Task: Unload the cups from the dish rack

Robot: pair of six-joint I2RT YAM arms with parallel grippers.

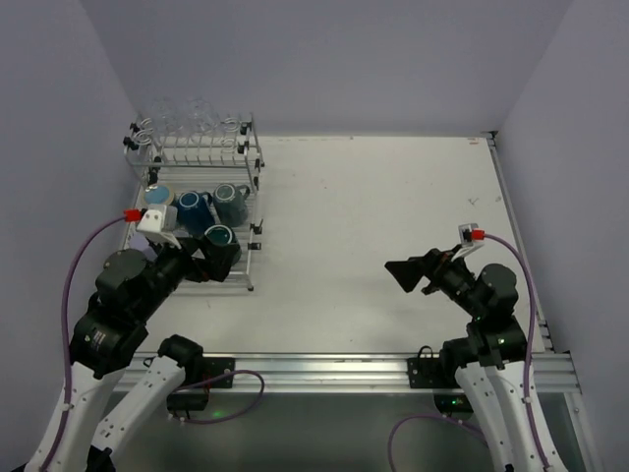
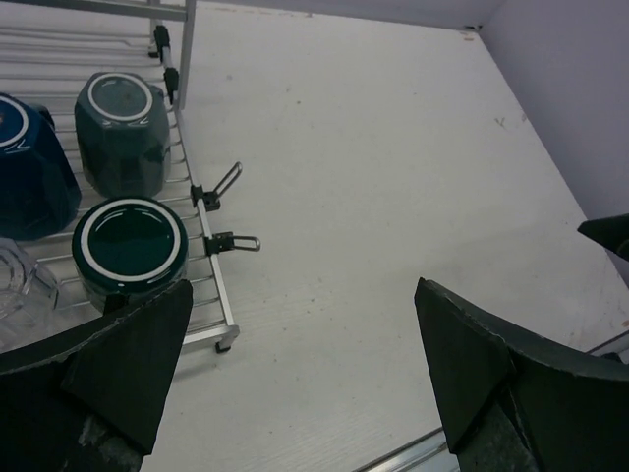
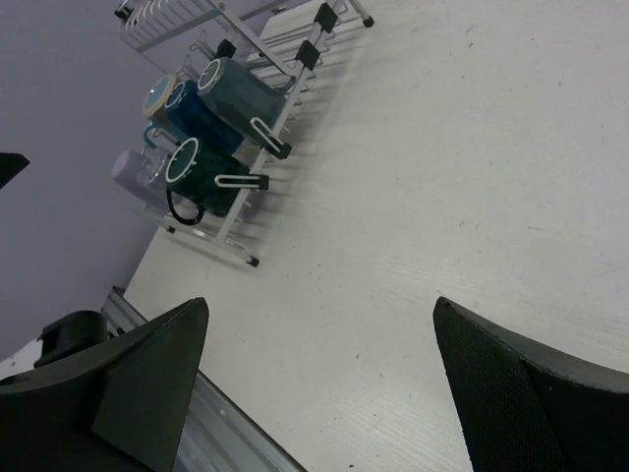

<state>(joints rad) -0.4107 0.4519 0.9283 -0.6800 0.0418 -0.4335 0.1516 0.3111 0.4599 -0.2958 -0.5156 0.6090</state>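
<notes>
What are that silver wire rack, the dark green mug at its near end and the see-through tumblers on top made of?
Silver wire rack: looks like metal, thin shiny rods. Dark green mug: probably glazed ceramic, glossy with a pale ring. Clear tumblers: transparent, glass or clear plastic; cannot tell which.

- White table [image 1: 373, 216], matte, faintly scuffed.
- Pale lavender walls [image 1: 324, 59] on the left, far and right sides.
- Aluminium rail [image 1: 324, 369] along the near edge.
- Soft, even light.

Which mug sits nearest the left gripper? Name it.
The dark green mug at the dish rack's near corner, just beside the left gripper; the grey mug and blue mug sit farther back.
</notes>
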